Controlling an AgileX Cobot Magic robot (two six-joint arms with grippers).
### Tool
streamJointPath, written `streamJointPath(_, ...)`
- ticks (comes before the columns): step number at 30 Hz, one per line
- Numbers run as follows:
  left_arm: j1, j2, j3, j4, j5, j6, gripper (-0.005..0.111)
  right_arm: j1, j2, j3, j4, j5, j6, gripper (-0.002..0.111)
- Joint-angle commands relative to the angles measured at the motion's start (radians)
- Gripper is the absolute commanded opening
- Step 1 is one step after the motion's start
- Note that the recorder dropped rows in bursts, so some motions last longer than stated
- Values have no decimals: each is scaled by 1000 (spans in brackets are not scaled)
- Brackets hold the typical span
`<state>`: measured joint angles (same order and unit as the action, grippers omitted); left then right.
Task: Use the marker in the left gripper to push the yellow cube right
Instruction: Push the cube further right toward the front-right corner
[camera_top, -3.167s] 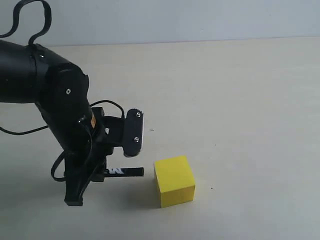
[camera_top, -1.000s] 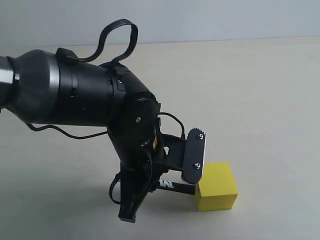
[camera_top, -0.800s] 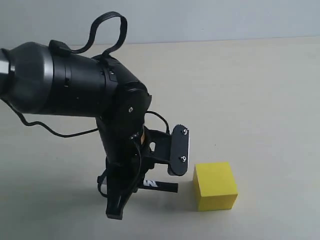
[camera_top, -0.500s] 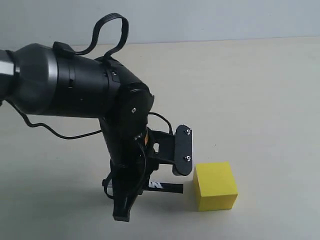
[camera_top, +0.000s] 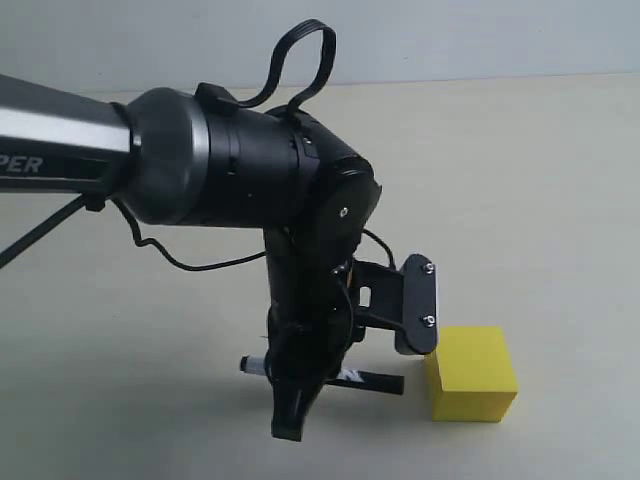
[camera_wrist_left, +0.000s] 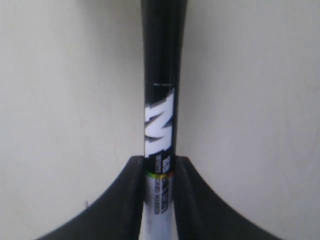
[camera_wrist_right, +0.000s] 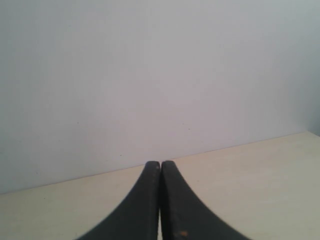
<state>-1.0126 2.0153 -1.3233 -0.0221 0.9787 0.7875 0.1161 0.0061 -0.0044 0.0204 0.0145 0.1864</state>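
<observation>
Cube first: the yellow cube (camera_top: 472, 372) sits farther right on the desk (camera_top: 540, 180) than half a second ago, well short of the far edge, so the push looks to be working. Just left of it is the black end of the marker (camera_top: 378, 380) (touching or a sliver apart, I cannot tell). The left gripper (camera_wrist_left: 159, 165) has its jaws clamped on the marker's barrel, with the cube ahead of them, not between.

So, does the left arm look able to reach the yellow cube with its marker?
Probably yes: the left gripper holds the marker level, its black end aimed at the yellow cube and just short of it, with nothing between.
</observation>
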Motion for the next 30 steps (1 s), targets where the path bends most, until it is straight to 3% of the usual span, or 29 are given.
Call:
streamJointPath(1, 34, -1, -7, 15, 93, -9, 0, -5, -6, 4, 0, 0, 0, 0)
streamJointPath(21, 35, -1, -7, 13, 59, -3, 0, -5, -6, 4, 0, 0, 0, 0)
streamJointPath(30, 35, -1, -7, 6, -20, 13, 0, -5, -6, 4, 0, 0, 0, 0)
